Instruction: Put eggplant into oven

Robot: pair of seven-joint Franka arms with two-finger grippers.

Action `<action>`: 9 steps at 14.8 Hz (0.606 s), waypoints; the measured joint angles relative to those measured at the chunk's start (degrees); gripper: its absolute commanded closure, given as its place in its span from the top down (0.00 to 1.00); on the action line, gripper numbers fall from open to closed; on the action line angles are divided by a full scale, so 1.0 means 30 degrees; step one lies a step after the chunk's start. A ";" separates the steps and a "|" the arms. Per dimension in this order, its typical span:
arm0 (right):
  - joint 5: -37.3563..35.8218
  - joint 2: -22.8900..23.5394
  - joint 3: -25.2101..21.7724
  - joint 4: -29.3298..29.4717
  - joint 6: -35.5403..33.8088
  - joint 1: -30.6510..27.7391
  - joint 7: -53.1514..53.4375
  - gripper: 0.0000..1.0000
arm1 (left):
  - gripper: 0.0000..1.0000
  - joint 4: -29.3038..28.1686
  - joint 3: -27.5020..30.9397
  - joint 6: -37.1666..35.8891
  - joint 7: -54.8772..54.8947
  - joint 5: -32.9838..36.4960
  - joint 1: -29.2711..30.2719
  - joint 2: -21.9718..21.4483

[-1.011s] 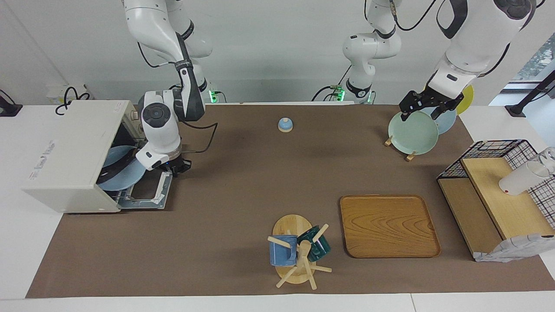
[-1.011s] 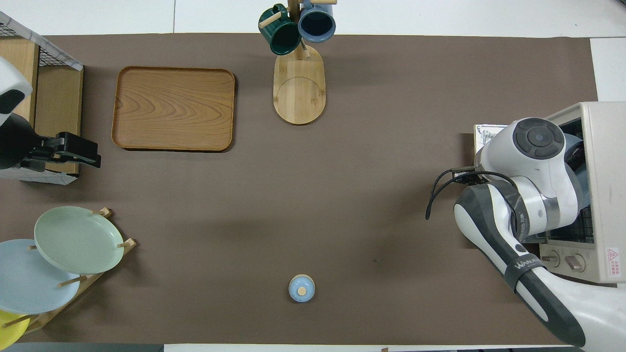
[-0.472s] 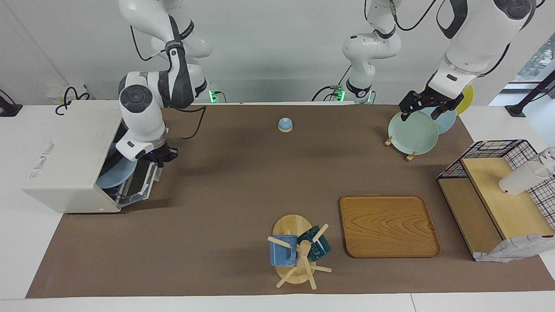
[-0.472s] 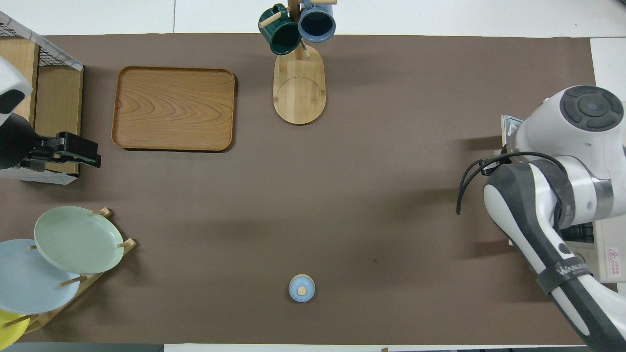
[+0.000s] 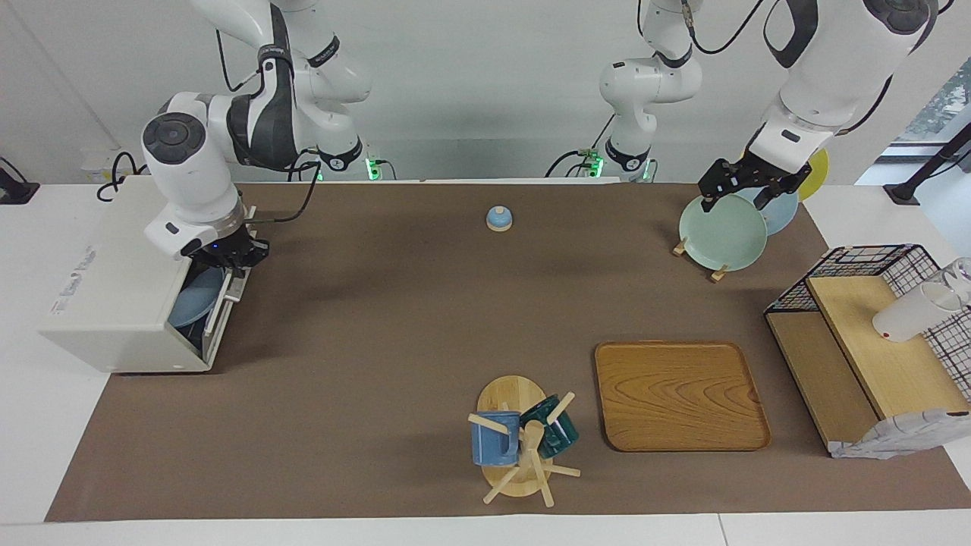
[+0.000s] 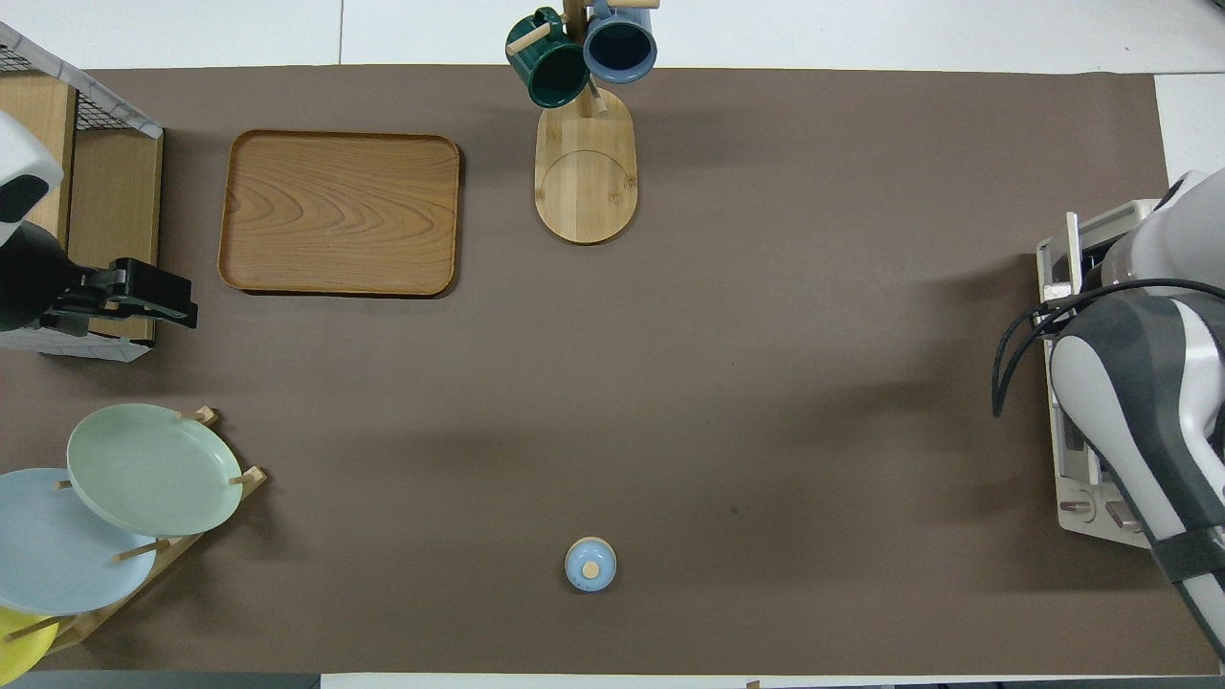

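Currently right end effector (image 5: 241, 256) pressed together at the oven (image 5: 121, 288) door's top edge, wrist bent down; left end effector (image 5: 747, 182) spread, over plates (image 5: 722, 231).

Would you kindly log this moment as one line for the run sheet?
right gripper: shut, at top edge of oven door | door: nearly closed | blue plate: inside oven | left gripper: open, waiting over plate rack

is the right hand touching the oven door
Touching: in the facing view the shut right hand sits against the top edge of the nearly closed oven door, no gap showing. The overhead view hides it under the arm.
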 measured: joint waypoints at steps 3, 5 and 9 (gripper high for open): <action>-0.0075 -0.0095 -0.0027 0.0280 -0.0253 -0.0610 -0.0668 0.00 | 1.00 0.0000 0.0000 0.0000 0.0000 0.0000 0.0000 0.0000; -0.0131 -0.0126 -0.0085 0.0535 -0.0956 -0.0867 -0.0930 0.00 | 1.00 0.0000 0.0000 0.0000 0.0000 0.0000 0.0000 0.0000; 0.0494 -0.0204 -0.0120 0.2051 -0.3940 -0.0891 -0.1305 0.00 | 1.00 0.0000 0.0000 0.0000 0.0000 0.0000 0.0000 0.0000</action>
